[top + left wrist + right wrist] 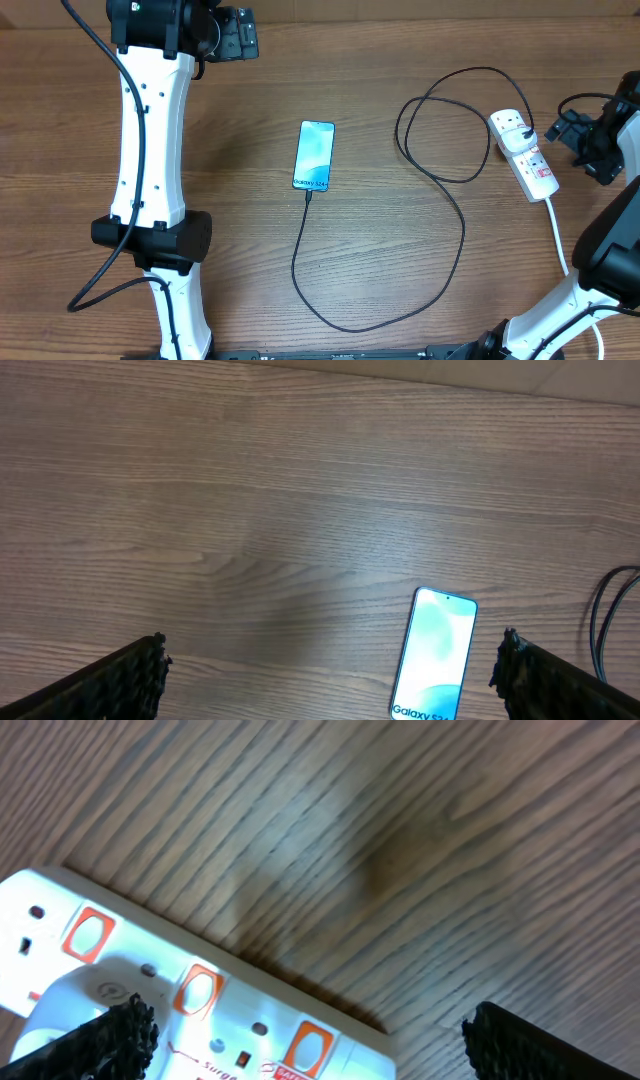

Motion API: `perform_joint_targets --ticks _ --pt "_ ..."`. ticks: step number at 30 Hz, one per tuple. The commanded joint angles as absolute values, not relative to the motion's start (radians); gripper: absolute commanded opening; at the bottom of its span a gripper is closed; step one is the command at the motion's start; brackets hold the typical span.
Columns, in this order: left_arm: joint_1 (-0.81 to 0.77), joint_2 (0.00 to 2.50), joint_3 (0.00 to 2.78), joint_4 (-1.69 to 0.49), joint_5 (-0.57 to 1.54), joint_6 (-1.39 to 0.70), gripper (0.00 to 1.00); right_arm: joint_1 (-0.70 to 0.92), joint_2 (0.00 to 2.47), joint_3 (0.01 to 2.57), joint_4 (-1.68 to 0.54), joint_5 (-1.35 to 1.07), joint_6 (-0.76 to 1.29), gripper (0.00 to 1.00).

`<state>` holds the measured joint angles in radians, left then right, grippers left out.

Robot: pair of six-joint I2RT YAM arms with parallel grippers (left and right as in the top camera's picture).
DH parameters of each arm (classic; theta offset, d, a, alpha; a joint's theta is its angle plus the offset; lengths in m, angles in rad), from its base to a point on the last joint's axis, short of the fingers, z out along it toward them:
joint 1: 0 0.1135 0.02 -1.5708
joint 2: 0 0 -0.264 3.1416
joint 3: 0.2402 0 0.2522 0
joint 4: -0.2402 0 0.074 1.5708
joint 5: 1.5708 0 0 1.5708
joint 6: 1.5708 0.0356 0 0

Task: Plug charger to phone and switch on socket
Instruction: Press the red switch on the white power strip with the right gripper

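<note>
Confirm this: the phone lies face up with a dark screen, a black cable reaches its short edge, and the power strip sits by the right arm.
The screen is not dark: the phone is lit, light blue with dark text, as the overhead view shows. The black cable and the power strip are as you say.

teal phone [314, 154], black charger [464, 230], white socket [533, 168]

A wood-grain surface [400, 270] carries a lit phone [314, 154], its black charger cable [463, 225] looping across to a white socket [524, 152].
</note>
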<state>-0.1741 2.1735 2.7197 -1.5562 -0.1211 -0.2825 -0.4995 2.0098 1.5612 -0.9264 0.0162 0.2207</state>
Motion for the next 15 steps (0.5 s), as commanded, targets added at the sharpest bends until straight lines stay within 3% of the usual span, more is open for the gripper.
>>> perform_joint_targets --ticks 1,15 --pt "-0.170 2.182 2.719 -1.555 -0.138 -0.292 1.00 -0.500 2.023 1.557 -0.920 0.047 0.239 1.00" --pt "-0.170 2.182 2.719 -1.556 -0.138 -0.292 1.00 -0.493 2.088 1.557 -0.924 0.046 0.240 1.00"
